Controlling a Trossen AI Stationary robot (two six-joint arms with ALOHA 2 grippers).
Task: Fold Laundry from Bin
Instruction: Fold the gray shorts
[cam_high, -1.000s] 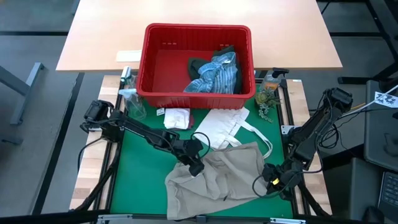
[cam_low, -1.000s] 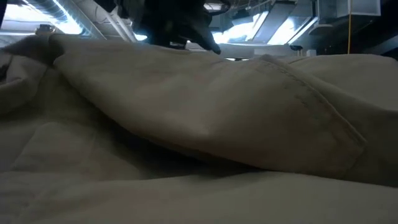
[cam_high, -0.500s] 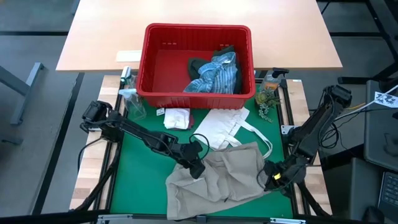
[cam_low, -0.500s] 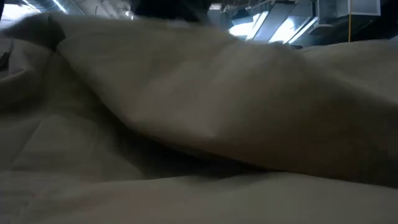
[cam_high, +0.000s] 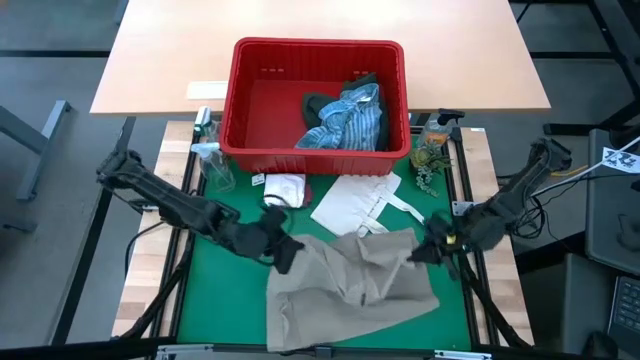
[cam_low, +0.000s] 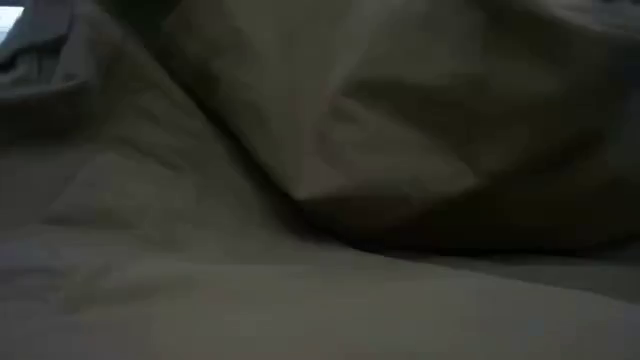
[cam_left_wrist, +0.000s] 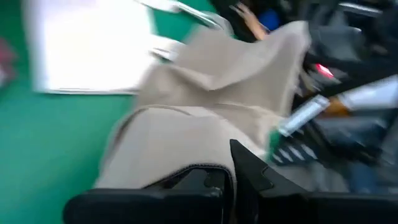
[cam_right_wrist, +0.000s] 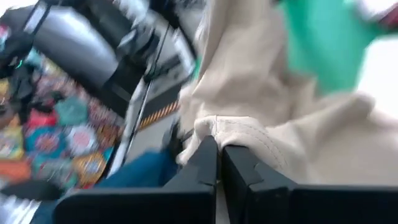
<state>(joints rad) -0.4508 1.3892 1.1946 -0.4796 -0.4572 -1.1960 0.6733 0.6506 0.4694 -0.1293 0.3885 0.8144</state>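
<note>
Tan cloth dominates the high view: the tan garment lies rumpled on the green worktop in front of the red bin, where the blue-white striped shirt and a dark green garment wait. The left gripper pinches its upper left corner and the right gripper its upper right corner, both sets of jaws closed on the cloth.

Low view: nothing but soft, sagging folds of the same fabric.

Left wrist view: the jaws are clamped on a seamed edge of the tan garment.

Right wrist view: the jaws are shut on a thick hem.

It looks limp, light and middling thick, so it should drape rather than slip; hemmed corners seem the surest holds.
</note>
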